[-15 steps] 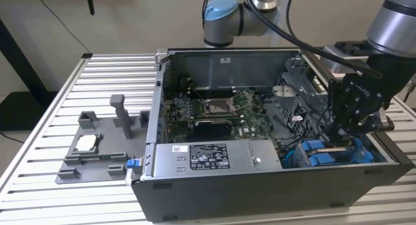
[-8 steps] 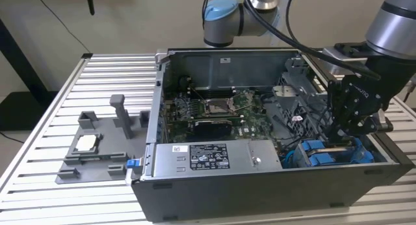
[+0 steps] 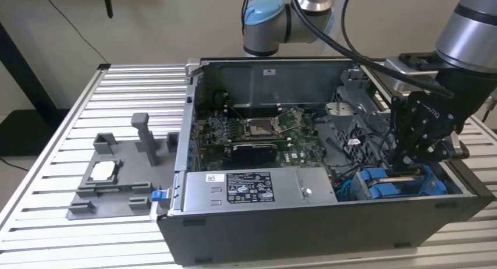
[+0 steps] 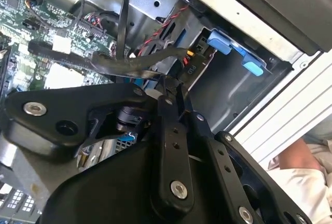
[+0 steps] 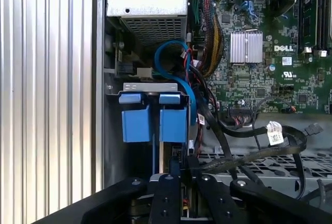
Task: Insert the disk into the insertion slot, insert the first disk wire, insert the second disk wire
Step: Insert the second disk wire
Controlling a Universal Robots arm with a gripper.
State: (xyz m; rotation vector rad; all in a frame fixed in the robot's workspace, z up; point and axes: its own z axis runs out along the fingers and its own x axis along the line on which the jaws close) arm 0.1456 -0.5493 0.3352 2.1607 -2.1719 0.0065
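On the slatted metal table [image 3: 70,135] you have the open computer case [image 3: 326,222] lying on its side, with the green motherboard [image 3: 264,129] in its middle and the long grey metal box [image 3: 248,190] with white stickers along the near wall. At the exterior view's right, your arm reaches down into the case's corner, and the gripper [image 3: 415,164] hangs just above the insertion slot [image 3: 396,184]. That slot is a narrow grey metal bay with bright blue plastic tabs. In the first wrist view you see those tabs [image 5: 153,123] as two blue blocks side by side under a grey metal lip, with a blue cable [image 5: 174,60] looping beside them. The gripper's black fingers [image 5: 176,182] stand drawn close together there, pinched on a thin black wire [image 5: 244,154] that runs off across the case floor. On the grey fixture [image 3: 116,176] outside the case, at the exterior view's left, lies a small silver piece [image 3: 105,171].
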